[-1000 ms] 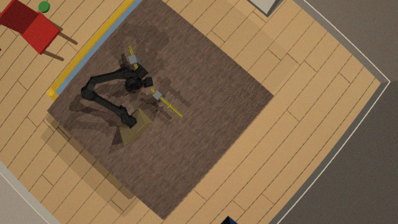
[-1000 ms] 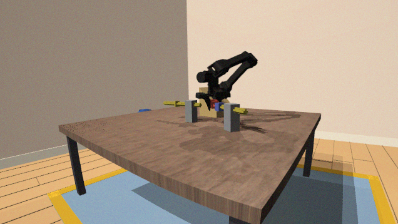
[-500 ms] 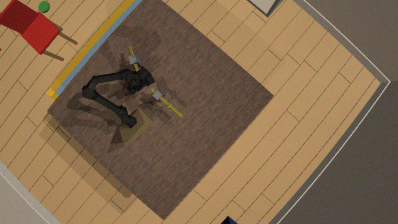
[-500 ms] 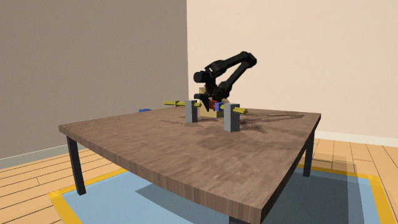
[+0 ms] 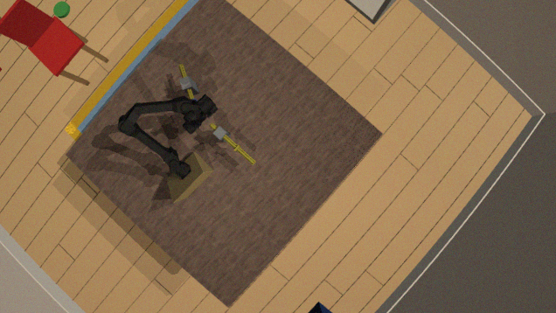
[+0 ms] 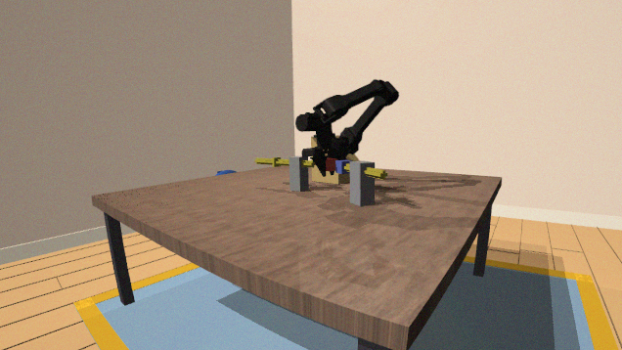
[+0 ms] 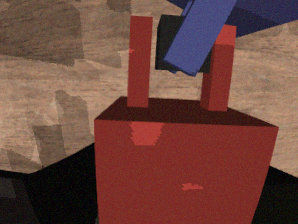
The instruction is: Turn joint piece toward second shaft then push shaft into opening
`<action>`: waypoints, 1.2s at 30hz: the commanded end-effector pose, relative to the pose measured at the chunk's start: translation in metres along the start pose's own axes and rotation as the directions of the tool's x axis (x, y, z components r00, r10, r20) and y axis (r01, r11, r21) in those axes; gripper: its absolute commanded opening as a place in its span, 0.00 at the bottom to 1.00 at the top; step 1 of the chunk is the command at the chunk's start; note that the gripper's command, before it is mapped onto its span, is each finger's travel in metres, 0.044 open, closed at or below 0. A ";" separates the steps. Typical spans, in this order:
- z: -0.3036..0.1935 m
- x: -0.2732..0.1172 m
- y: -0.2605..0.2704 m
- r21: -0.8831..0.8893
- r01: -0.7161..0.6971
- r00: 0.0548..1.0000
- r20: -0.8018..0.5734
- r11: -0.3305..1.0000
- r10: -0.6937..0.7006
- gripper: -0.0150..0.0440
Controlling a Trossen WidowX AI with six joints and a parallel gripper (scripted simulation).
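Exterior view: near the table's middle, between two upright grey blocks (image 5: 188, 83) (image 6: 362, 184), my black gripper (image 6: 324, 166) stands partly open, clamped on the red square joint piece (image 6: 332, 164) (image 7: 185, 170). I should turn it gently about its hinges, opening towards the sliding yellow shaft (image 5: 242, 154) (image 6: 266, 160).

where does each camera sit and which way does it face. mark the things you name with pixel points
Top: high overhead, facing down at the brown wooden table (image 5: 280, 184); the whole black arm shows.
Exterior: beyond a table corner, looking across at the black arm, bent above the tabletop.
Wrist: on the arm by the end effector (image 7: 187, 165), facing the red square joint piece (image 7: 185, 170); black parts show at the lower edges.
Top and exterior share two grey upright blocks (image 5: 219, 133) (image 6: 362, 183).
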State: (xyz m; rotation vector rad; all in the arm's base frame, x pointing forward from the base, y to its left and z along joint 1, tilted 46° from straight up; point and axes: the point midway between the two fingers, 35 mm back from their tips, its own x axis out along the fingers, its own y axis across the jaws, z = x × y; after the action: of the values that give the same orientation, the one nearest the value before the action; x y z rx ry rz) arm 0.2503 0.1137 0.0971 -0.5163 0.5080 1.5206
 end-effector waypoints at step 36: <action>0.000 0.002 -0.004 -0.085 -0.007 0.999 0.035 0.996 0.010 0.86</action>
State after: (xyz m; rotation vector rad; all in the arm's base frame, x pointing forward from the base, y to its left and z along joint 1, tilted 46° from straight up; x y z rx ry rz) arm 0.2541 0.1153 0.0963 -0.5525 0.4191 1.5629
